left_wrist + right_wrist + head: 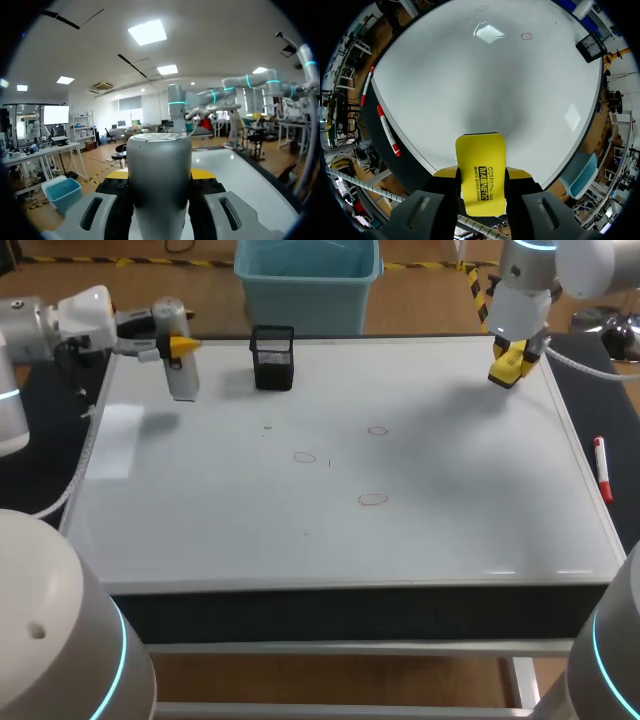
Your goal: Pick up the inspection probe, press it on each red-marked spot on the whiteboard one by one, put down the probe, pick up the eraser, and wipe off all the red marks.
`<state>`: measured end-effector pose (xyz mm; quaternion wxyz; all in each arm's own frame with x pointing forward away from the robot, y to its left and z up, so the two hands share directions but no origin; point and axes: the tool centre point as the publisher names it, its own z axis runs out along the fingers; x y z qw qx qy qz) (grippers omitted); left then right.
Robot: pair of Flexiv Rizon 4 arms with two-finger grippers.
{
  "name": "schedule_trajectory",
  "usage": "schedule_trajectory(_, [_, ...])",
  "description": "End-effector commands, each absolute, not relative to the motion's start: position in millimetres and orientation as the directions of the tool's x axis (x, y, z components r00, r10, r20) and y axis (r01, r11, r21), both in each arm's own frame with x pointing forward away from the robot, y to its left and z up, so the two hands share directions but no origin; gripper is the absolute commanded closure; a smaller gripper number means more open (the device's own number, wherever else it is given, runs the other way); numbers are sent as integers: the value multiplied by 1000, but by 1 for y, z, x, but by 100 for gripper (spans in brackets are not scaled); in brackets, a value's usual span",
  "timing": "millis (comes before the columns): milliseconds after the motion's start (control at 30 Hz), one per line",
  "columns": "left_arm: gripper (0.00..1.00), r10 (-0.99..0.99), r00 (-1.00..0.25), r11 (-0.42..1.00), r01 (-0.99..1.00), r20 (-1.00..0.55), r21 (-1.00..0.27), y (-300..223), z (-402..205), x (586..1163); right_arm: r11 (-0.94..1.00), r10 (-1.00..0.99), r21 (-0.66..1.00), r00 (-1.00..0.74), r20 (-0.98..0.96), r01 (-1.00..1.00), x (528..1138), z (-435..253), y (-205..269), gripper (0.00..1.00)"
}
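Three red marks (372, 499) lie mid-whiteboard (200, 530), seemingly none wiped. Left gripper (178, 343), far left, clamps the upright probe (182, 380), well apart from them; right gripper (481, 175), far right, clamps the eraser (481, 155). Risks: faint small marks invite a mis-aimed press; an early eraser pass removes targets or crosses arms.

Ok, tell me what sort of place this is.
Probably a robot test bench in a lab: a whiteboard lies flat as the tabletop with red marks drawn on it. Two arms flank it, the left gripper shut on the inspection probe, the right gripper on the eraser.
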<state>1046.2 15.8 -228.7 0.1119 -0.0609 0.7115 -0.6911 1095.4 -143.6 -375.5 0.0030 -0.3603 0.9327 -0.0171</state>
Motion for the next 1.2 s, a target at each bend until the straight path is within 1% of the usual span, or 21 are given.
schedule_trajectory(33, [100, -240, -969, 26, 54, -58, -998, 16, -231, 1053, 738, -674, -35, -739, 11, -674, 1096, -374, -144, 100])
schedule_trajectory(433, [100, -240, -969, 26, 54, -58, -998, 16, -231, 1053, 738, -674, -35, -739, 11, -674, 1096, -374, -144, 100])
schedule_trajectory(500, [100, -240, -969, 26, 54, -58, -998, 16, -231, 1053, 662, -745, -95, -666, 26, -744, 1089, -362, -115, 100])
schedule_trajectory(833, [100, -240, -969, 26, 54, -58, -998, 16, -231, 1053, 541, -841, -106, -538, -60, -834, 1041, -348, -2, 100])
schedule_trajectory(967, [100, -240, -969, 26, 54, -58, -998, 16, -231, 1053, 487, -873, -114, -476, -110, -866, 1020, -344, 36, 100])
schedule_trajectory(1200, [100, -240, -969, 26, 54, -58, -998, 16, -231, 1053, 346, -937, -109, -338, -89, -932, 989, -345, 91, 100])
